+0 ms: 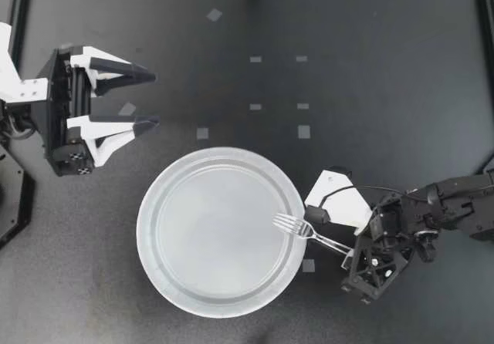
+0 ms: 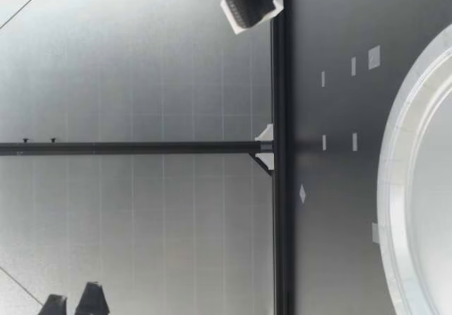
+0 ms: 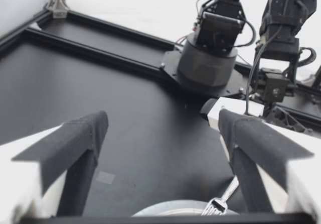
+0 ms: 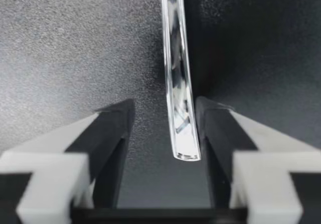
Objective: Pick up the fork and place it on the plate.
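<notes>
Right gripper: fingers parted, not clamping. Fork handle end sits btwn them, close against one finger w/ a clear gap to the other, so loose rather than gripped. Left gripper: fingers spread wide, nothing btwn, parked beside the plate on the side away from the fork.

From above: tines lie over the plate's inner rim on the right arm's side. Handle sticks out past the rim toward the right gripper. Cannot tell if the handle end rests on the tabletop or hangs just over it.

Progress, as a judgement: pick-up done, placing mostly done. Fork head is on the plate but approx half the fork overhangs. Left to do: maybe nudge it further in, then back the right gripper off w/o dragging the handle. Risk: fork tips off the rim.

Tabletop is dark and matte, w/ small pale tape marks and a black frame round the edge. Beyond it in the low view: pale panelled wall w/ a black bar across.
</notes>
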Robot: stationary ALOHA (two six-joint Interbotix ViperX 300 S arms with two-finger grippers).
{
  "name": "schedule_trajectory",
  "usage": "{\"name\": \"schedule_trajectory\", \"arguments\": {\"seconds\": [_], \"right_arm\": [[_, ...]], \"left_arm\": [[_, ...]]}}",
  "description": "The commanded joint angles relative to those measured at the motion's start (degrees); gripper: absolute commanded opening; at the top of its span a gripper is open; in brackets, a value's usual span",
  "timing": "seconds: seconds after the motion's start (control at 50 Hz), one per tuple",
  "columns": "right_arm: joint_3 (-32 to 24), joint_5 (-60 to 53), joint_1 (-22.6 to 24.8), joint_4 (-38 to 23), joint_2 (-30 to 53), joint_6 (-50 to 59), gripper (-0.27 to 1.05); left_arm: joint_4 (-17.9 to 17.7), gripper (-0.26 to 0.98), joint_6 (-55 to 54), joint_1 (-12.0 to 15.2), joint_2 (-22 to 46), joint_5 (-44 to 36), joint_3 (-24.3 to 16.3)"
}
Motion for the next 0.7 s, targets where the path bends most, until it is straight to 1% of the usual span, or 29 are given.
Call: {"name": "schedule_trajectory", "arguments": {"seconds": [0.0,0.18,0.34,0.4,0.5,0.56,0.68], "right_arm": [[-1.58,0.09,-0.88,0.09,-2.11,-0.09,0.52],[-2.11,-0.18,-4.83,-0.97,-9.40,-0.44,0.52],[-3.69,-4.57,-7.73,-5.54,-15.12,-0.97,0.52],[-4.57,-9.67,-7.82,-8.35,-16.61,-2.72,0.52],[-4.48,-20.13,-7.91,-11.43,-17.49,-6.50,0.52],[-3.52,-25.75,-8.09,-12.22,-17.40,-8.61,0.52],[0.70,-34.72,-9.23,-12.04,-16.26,-10.81,0.52]], "left_arm": [[-0.09,0.91,0.09,0.18,-0.35,-0.62,-0.62],[0.00,0.91,0.35,0.18,-0.70,-0.35,-0.53],[0.00,0.91,0.97,0.18,-0.62,0.00,-0.09],[0.00,0.91,1.32,0.18,-0.70,0.00,-0.18],[0.00,0.91,2.37,0.09,-0.70,0.00,-0.26],[0.00,0.91,3.34,0.09,-0.70,-0.09,-0.18],[0.00,0.91,3.78,0.09,-0.70,0.00,0.09]]}}
